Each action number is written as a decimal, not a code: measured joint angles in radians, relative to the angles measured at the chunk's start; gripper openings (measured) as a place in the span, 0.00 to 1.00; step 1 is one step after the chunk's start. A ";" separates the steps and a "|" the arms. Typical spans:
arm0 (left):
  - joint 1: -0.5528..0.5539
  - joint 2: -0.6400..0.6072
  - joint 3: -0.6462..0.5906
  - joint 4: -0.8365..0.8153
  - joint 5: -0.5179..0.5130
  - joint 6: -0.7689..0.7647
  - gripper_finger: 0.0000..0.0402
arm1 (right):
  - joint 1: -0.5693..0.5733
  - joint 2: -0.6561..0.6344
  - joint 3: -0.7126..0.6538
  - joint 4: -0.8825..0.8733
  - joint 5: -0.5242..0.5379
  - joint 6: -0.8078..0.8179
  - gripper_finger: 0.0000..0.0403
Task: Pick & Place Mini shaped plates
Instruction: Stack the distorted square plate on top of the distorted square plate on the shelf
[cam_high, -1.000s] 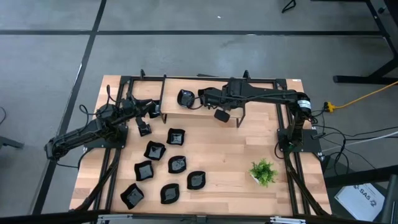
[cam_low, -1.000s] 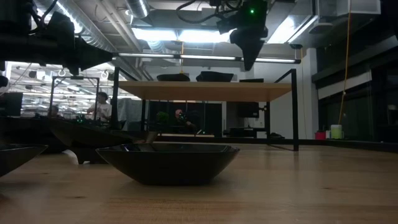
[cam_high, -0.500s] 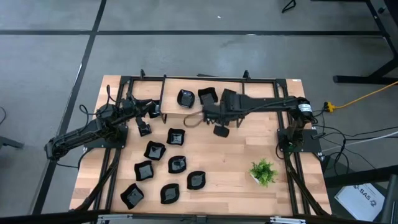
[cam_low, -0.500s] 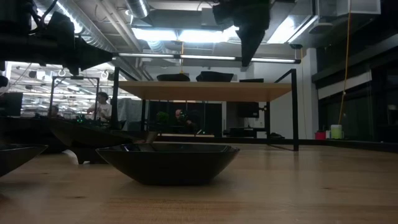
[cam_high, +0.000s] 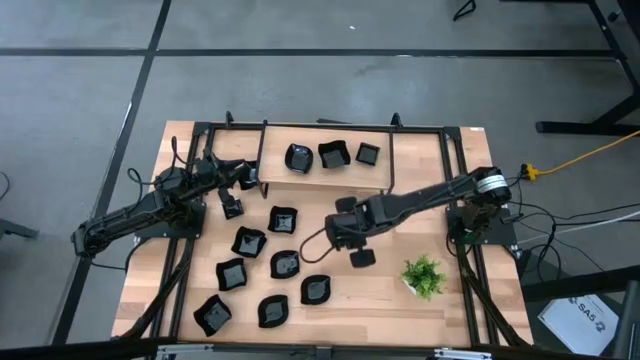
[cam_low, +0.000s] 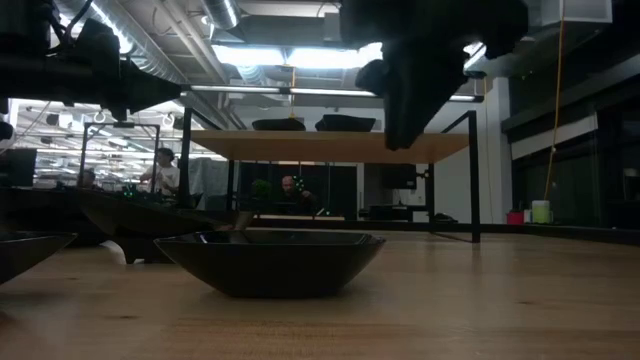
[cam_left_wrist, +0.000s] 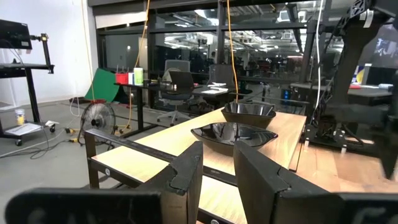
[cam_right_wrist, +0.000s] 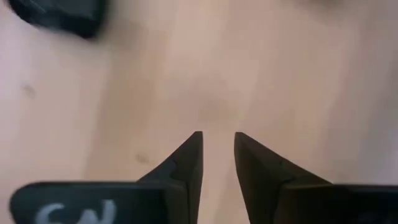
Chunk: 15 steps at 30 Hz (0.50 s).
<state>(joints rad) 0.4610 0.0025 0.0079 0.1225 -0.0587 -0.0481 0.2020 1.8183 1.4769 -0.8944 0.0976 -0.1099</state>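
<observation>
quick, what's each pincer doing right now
Left pincer: open, empty, by the shelf.
Right pincer: open, empty, over bare table.

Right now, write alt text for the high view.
The right gripper hangs empty over the wooden table beside seven loose black mini plates. Three more plates sit on the raised shelf; the left gripper waits at the shelf's left end.

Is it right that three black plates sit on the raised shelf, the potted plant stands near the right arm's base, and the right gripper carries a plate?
Not quite. The right gripper carries nothing: the right wrist view shows its fingers slightly apart over bare table. The high view confirms three black plates on the raised shelf and the potted plant near the right arm's base.
</observation>
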 joint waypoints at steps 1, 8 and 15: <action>0.000 0.000 0.000 0.000 0.000 0.000 0.21 | 0.003 0.000 -0.008 0.035 -0.024 0.000 0.22; 0.000 0.000 0.000 0.000 0.000 0.000 0.21 | 0.030 -0.001 -0.048 0.177 -0.101 -0.034 0.18; 0.000 0.000 0.000 0.000 0.000 0.000 0.21 | 0.032 -0.001 -0.103 0.459 -0.100 -0.158 0.17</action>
<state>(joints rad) 0.4610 0.0025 0.0082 0.1226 -0.0589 -0.0479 0.2344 1.8175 1.3737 -0.4355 -0.0026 -0.2683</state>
